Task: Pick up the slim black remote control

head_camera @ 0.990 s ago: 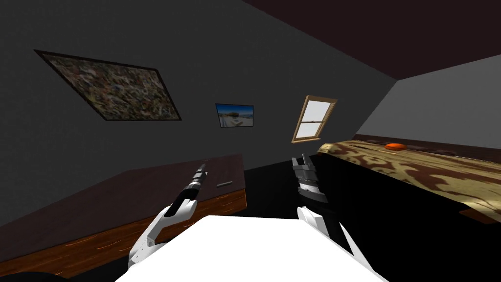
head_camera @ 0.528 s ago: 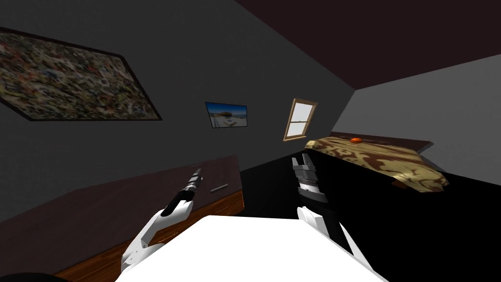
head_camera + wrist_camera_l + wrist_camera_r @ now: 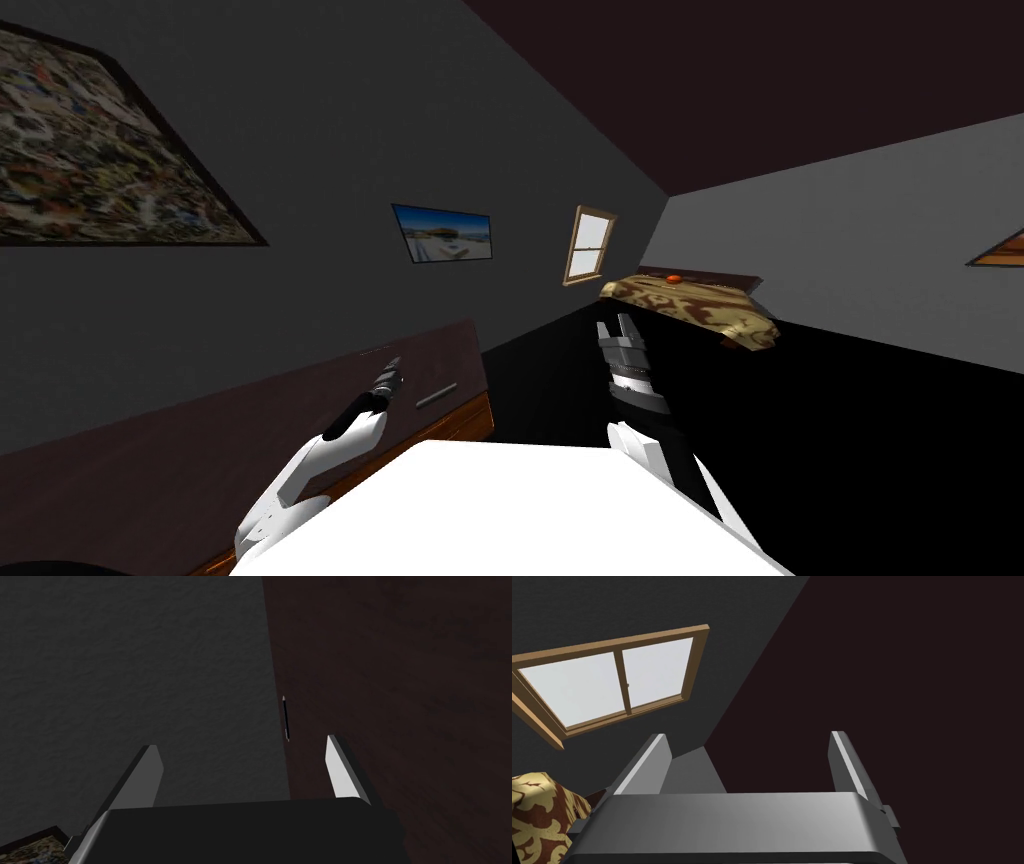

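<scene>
Remote lies flat on a dark wood top, near its front edge at the end, just right of the left gripper. Left fingers are spread with nothing between them; a thin black pen lies ahead by the wall. Right gripper is raised, spread, empty. Bed is well apart.

Item count by kind
Two grippers: left gripper, right gripper; three wall pictures: one large painting, one small landscape, one orange picture partly in view; one window; one bed bearing one orange object; one dark wooden cabinet; one slim remote; one thin black stick.
</scene>
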Tool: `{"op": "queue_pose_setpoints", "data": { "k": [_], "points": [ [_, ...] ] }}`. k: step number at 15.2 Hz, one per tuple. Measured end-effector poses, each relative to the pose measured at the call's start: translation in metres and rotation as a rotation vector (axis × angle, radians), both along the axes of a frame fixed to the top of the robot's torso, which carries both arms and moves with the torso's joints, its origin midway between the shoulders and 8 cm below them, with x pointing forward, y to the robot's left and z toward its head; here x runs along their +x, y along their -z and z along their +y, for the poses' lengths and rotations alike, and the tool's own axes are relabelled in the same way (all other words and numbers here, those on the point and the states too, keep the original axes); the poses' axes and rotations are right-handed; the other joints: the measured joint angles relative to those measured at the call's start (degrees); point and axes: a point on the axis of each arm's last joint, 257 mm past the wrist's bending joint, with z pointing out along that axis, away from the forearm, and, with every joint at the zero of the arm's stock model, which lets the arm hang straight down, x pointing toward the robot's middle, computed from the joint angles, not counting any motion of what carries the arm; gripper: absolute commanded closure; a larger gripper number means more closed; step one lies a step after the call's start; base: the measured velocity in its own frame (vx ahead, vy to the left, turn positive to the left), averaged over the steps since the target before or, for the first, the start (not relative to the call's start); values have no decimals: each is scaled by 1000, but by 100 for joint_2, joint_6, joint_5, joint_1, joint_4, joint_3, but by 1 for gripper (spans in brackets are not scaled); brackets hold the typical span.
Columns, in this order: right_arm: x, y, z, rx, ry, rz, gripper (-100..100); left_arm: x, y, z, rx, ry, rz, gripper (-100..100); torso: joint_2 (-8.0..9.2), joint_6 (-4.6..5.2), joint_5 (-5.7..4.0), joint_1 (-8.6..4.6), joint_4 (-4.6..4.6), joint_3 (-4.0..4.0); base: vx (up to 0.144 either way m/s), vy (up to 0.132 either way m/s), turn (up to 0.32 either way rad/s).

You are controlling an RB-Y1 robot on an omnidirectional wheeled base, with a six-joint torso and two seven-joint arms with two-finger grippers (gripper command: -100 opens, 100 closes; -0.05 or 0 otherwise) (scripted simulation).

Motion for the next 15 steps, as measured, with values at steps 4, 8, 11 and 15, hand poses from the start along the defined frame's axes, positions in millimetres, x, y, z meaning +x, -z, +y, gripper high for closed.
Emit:
{"op": "queue_pose_setpoints", "data": {
  "k": [4, 8, 11, 15],
  "points": [
    [0, 0, 0, 0, 0, 0, 0, -24, 28, 19, -59, -67, 79, -100, 1, -2, 0, 2, 0, 0, -9, 27, -205],
    [0, 0, 0, 0, 0, 0, 0, -39, 48, 29, -110, -118, 143, -100, 0, -2, -1, -2, 0, 0, -7, 20, -172],
    [0, 0, 0, 0, 0, 0, 0, -57, 68, 37, -162, -166, 201, -100, 0, -3, 1, 2, 0, 0, -13, 30, -345],
    [0, 0, 0, 0, 0, 0, 0, -83, 93, 44, -230, -225, 270, -100, 0, -12, 0, 1, 0, 0, -10, 25, -150]
  ]
}}
